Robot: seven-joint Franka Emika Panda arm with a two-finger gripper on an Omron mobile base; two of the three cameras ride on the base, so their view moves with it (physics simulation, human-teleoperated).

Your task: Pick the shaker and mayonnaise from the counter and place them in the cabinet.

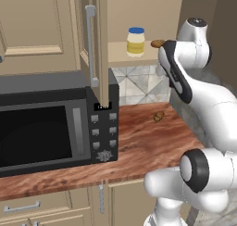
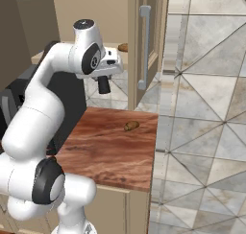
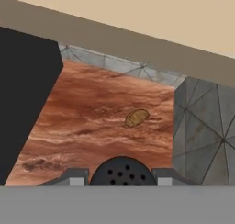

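Shaker (image 3: 122, 171) upright in gripper (image 3: 120, 176), top up, mayonnaise (image 1: 135, 42) upright on shelf

- The counter (image 1: 139, 141), lower middle of the frame, looks like reddish wood grain with a smooth finish.
- The cabinet (image 1: 32, 30), upper left, is matt tan wood; its bar handle (image 1: 90, 44) looks like brushed metal.
- The microwave (image 1: 51, 123), at left, is glossy black.
- The shaker (image 3: 122, 171), bottom centre, has a matt black perforated top.

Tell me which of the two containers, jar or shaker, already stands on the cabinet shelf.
The mayonnaise, the blue-lidded jar, stands on the cabinet shelf. The black shaker is not there: the gripper holds it above the counter.
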